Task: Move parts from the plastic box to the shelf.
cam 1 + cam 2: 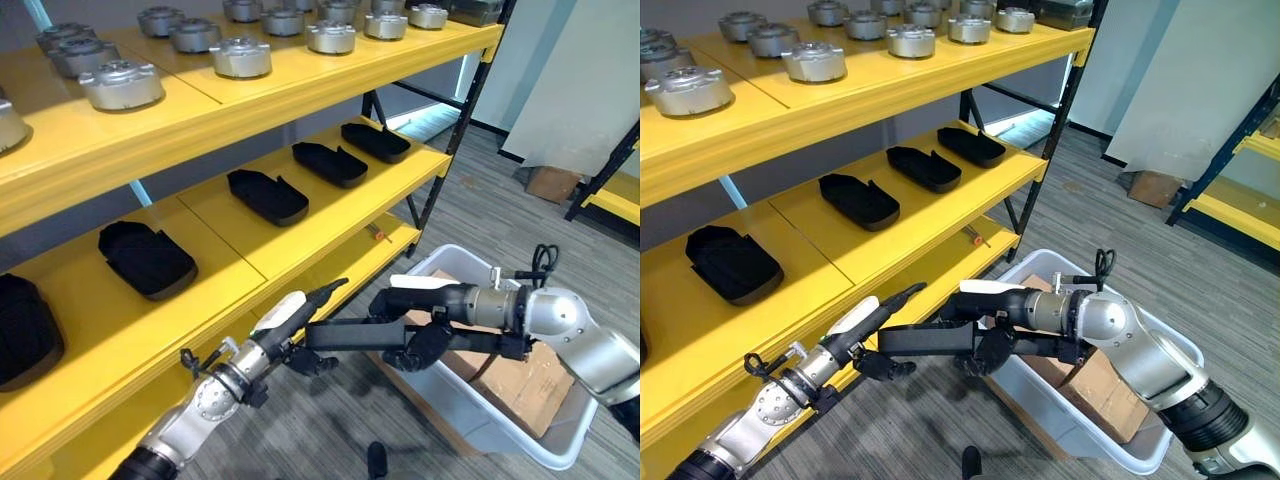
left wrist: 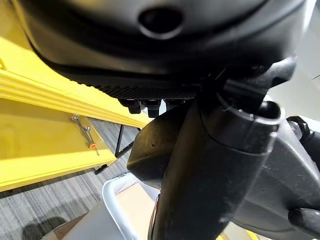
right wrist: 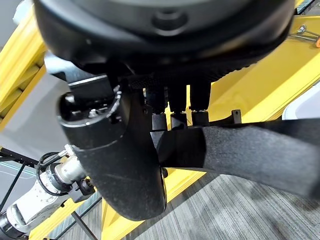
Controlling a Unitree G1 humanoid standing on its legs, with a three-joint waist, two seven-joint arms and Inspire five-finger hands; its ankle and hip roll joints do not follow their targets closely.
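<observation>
A long flat black part (image 1: 352, 334) hangs level in front of the shelf's lowest yellow board (image 1: 330, 262), held in my right hand. My left hand (image 1: 292, 322) is open at its near end, not yet gripping it. My right hand (image 1: 425, 318) is shut on the far end, its fingers (image 3: 172, 107) wrapped over the black part (image 3: 250, 155). The white plastic box (image 1: 470, 410) stands on the floor under my right arm, with brown cardboard (image 1: 520, 385) inside. Several matching black parts (image 1: 267, 195) lie in a row on the middle board.
Silver round metal parts (image 1: 240, 57) fill the top board. A small orange-handled screwdriver (image 1: 378, 235) lies on the lowest board. The shelf's black post (image 1: 440, 170) stands beside the box. Grey carpet surrounds the box, and another yellow rack (image 1: 610, 190) is at far right.
</observation>
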